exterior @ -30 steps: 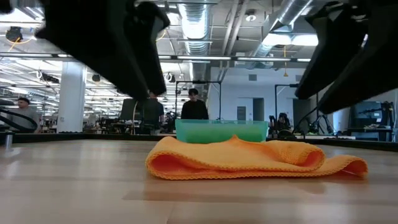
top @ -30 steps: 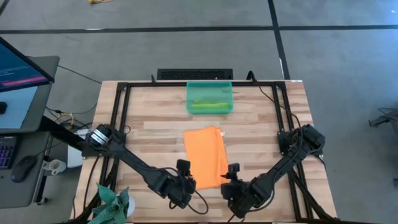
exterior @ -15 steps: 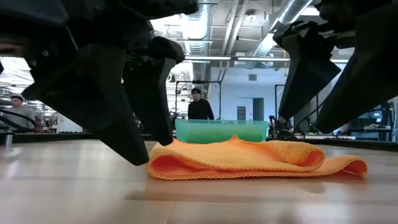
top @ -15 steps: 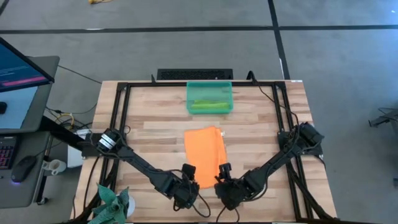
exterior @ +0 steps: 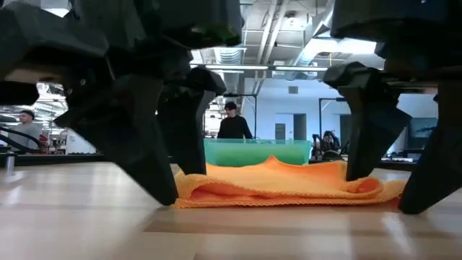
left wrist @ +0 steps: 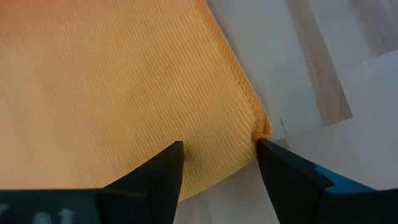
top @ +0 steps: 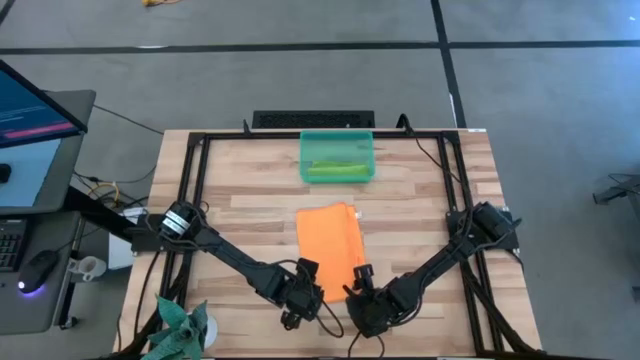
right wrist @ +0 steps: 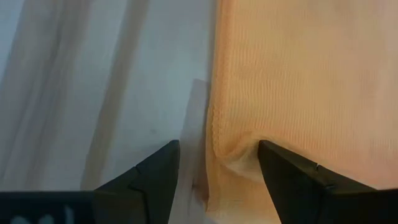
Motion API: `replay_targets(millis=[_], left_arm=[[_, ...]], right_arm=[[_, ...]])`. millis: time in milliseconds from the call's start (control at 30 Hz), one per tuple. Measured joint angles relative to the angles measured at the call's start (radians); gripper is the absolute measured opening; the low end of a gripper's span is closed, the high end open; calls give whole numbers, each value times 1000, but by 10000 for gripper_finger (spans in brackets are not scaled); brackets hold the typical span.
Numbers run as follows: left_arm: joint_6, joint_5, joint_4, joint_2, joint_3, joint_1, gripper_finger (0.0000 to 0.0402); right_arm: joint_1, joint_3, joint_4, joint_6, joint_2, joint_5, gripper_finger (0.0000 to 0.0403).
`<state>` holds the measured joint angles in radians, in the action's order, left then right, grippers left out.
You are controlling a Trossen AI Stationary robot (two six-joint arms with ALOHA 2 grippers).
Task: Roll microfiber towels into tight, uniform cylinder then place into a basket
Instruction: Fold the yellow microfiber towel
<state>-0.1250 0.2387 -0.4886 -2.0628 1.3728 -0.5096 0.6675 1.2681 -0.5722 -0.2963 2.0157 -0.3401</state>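
Both grippers bracket the near edge of an orange microfiber towel (top: 331, 247) lying folded at the middle of the wooden table (top: 240, 190), its long axis running near to far toward the basket (top: 337, 157) at the far edge. The left gripper (top: 305, 290) stands at the towel's near-left corner and the right gripper (top: 358, 290) at its near-right corner, the 2 about equally close, each reaching in from its own side. In both wrist views the fingers stand wide apart with a towel corner between them, tips down at the cloth; nothing is held yet. From table height the dark fingers (exterior: 160, 155) appear planted on the wood at either end of the rumpled near hem.

The towel lies directly beyond both grippers, so a roll started here would likely travel away from them along the long axis. The teal-green basket already holds a lime green towel (top: 335, 170), apparently rolled. A spiky green plant-like thing (top: 178, 328) sits at the table's near-left corner. A person (exterior: 232, 123) stands in the room beyond.
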Motion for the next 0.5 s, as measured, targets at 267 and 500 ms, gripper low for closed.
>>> replay_targets(millis=[267,500], left_arm=[[-33,-10,54,8,-45,5,199],[-5,2,65,5,-47,-2,160]], right_arm=[[-9,4,-21,-112,9,7,214],[-34,2,-20,-140,12,19,85]])
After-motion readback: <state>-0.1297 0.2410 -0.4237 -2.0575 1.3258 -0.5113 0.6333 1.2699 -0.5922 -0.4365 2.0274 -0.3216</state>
